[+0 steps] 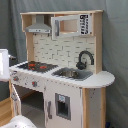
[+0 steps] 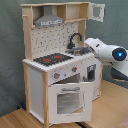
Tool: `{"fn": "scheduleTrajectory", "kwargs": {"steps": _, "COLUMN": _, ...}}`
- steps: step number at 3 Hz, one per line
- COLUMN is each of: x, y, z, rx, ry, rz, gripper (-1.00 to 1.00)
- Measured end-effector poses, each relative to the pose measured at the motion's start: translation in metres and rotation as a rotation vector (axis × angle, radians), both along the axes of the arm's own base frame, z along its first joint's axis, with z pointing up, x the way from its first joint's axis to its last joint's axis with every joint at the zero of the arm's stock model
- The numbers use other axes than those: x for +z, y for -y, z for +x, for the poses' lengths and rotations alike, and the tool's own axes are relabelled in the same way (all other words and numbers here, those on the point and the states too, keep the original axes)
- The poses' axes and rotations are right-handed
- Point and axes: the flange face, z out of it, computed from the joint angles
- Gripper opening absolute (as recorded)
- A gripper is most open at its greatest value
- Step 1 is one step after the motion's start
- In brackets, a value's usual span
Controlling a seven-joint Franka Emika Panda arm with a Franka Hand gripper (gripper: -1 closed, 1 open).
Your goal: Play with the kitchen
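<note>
The kitchen [image 1: 62,70] [image 2: 60,65] stands on a wood floor [image 2: 110,107] against a grey curtain [image 1: 115,45] in both exterior views. The arm [image 2: 106,51] comes in from the second exterior view's right, white with a blue-lit joint, and its front end is at the kitchen's sink side, the gripper open and holding nothing. In the first exterior view a white part at the left edge [image 1: 4,64] sits beside the stove end of the kitchen.

Where the arm meets the kitchen, the sink [image 2: 80,50] and black faucet [image 2: 75,39] lie just beside it. Further from the arm along the counter is the black stovetop [image 2: 52,59] with red rings. Below that sit the knobs [image 2: 65,74], and under them the windowed oven door [image 2: 71,100], its top tilted a little outward. Above the stovetop hangs the grey hood [image 2: 49,20], with an open shelf next to it. In the first exterior view a cabinet door [image 1: 62,106] with a dark panel sits under the sink.
</note>
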Motion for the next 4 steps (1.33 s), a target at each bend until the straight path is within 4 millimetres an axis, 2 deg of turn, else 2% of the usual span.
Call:
{"fn": "scheduleTrajectory", "kwargs": {"steps": 3, "x": -0.006, "y": 0.007, "z": -0.010, "rx": 0.088, "ry": -0.284, "rz": -0.049, "gripper": 1.00}}
{"fn": "scheduleTrajectory", "kwargs": {"steps": 4, "x": -0.014, "y": 0.018, "z": -0.015, "rx": 0.102, "ry": -0.393, "rz": -0.049, "gripper": 1.00}}
